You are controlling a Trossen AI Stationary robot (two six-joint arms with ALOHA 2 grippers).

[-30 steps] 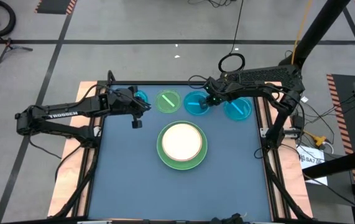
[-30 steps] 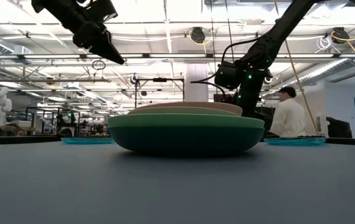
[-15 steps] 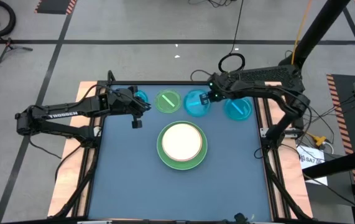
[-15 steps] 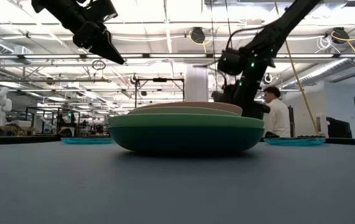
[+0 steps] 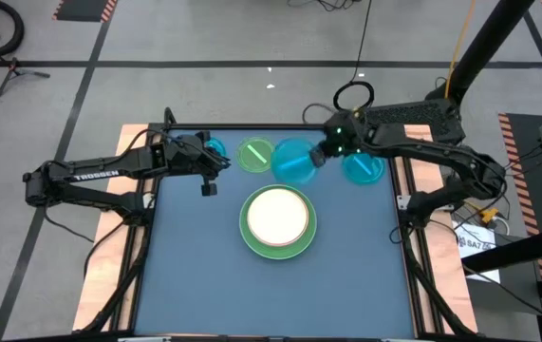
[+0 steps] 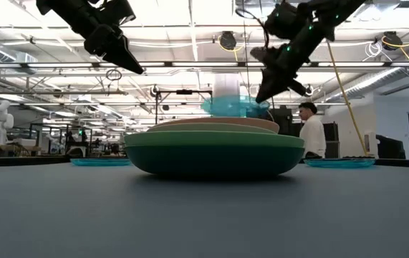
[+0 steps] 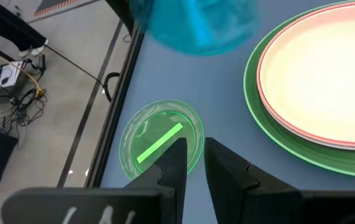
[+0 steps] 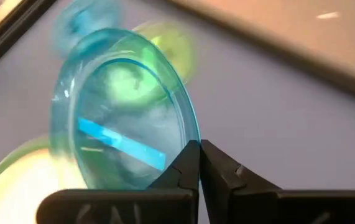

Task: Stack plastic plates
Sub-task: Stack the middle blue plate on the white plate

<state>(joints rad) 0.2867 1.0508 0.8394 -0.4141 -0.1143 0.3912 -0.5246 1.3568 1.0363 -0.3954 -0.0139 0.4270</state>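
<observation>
Cyan plate now lifted off table by right gripper.

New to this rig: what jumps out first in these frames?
The right pincer is shut on the rim of a small translucent cyan plastic plate, lifted clear of the table at the far side. In the middle of the table sits a stack of larger opaque plastic plates, cream on top, green rim below. The left pincer hangs raised near a small translucent lime plate.
</observation>
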